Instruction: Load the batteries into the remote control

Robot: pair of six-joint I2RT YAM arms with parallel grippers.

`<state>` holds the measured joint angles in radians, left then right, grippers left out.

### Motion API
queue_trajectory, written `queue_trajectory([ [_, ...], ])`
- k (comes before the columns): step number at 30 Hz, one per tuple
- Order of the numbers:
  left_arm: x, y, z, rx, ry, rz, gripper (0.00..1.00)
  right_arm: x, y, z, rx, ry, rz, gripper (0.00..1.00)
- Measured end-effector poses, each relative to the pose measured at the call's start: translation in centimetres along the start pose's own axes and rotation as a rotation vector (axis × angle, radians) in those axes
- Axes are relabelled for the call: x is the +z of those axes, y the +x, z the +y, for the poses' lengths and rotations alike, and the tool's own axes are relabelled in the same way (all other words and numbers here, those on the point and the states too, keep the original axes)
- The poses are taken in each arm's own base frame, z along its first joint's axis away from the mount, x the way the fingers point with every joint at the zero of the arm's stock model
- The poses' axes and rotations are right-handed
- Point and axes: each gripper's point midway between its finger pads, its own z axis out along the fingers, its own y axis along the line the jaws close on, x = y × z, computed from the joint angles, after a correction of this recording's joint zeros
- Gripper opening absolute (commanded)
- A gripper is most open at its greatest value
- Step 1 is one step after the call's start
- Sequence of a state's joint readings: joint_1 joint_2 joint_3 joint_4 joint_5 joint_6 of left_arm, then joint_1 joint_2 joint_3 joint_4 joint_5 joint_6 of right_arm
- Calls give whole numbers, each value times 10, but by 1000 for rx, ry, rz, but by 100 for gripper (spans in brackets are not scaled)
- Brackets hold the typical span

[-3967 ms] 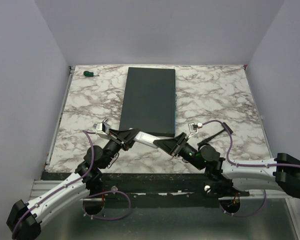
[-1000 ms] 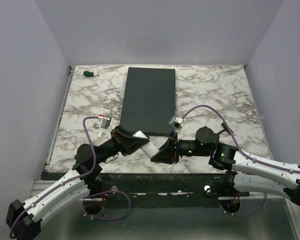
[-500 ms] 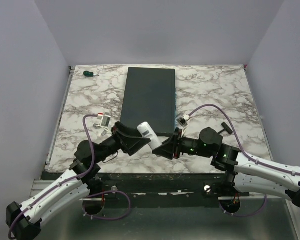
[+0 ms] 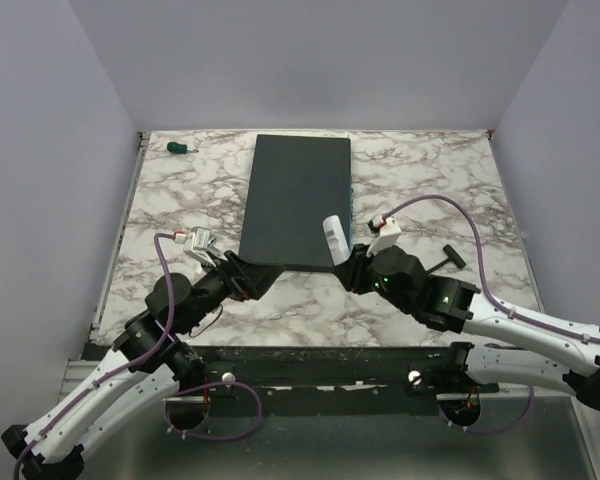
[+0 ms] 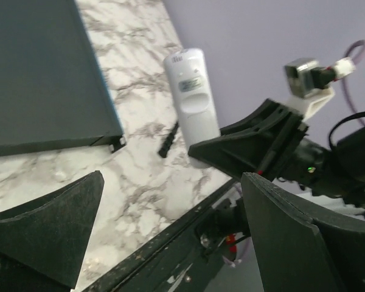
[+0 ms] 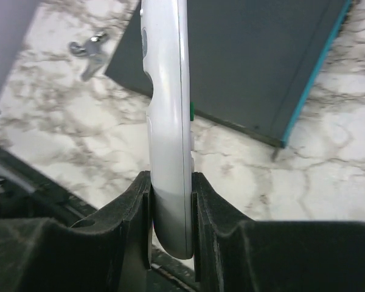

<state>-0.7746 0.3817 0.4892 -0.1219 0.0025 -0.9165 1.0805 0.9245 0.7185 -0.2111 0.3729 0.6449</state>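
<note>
The remote control [image 4: 333,240] is up off the table [image 4: 430,170], held over the near right corner of the large dark grey slab [image 4: 300,190]. Its long axis runs roughly near to far: the near end is caught in the right gripper [image 4: 346,262] and the free end points away towards the far wall, leaning a little left. From the right wrist it shows edge-on, a thin white blade rising out between the two black fingers, which press on its flat faces. The broad side turned towards the left arm carries a small label and a scooped dent.

So the right gripper is closed firmly on the remote's near end and touches nothing else. The left gripper [image 4: 248,272] sits just off the slab's near left corner with its jaws spread wide, holding nothing and clear of the remote.

A black T-shaped tool [image 4: 447,259] lies on the marble to the right, and a green-handled screwdriver [image 4: 181,148] at the far left corner.
</note>
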Motion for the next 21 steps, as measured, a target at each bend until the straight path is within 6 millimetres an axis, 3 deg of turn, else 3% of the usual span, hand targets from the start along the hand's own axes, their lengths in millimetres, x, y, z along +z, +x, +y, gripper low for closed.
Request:
queue_trajectory([
  [4, -9, 7, 29, 10, -128, 14, 99, 18, -4, -17, -124, 163, 34, 1],
  [8, -20, 10, 45, 9, -201, 10, 99, 43, -8, -26, -281, 296, 83, 1],
  [16, -31, 12, 53, -3, -223, -3, 99, 93, 15, -53, -563, 457, 234, 1],
  [21, -32, 16, 57, -1, -240, 13, 99, 117, 9, -64, -666, 516, 261, 1],
])
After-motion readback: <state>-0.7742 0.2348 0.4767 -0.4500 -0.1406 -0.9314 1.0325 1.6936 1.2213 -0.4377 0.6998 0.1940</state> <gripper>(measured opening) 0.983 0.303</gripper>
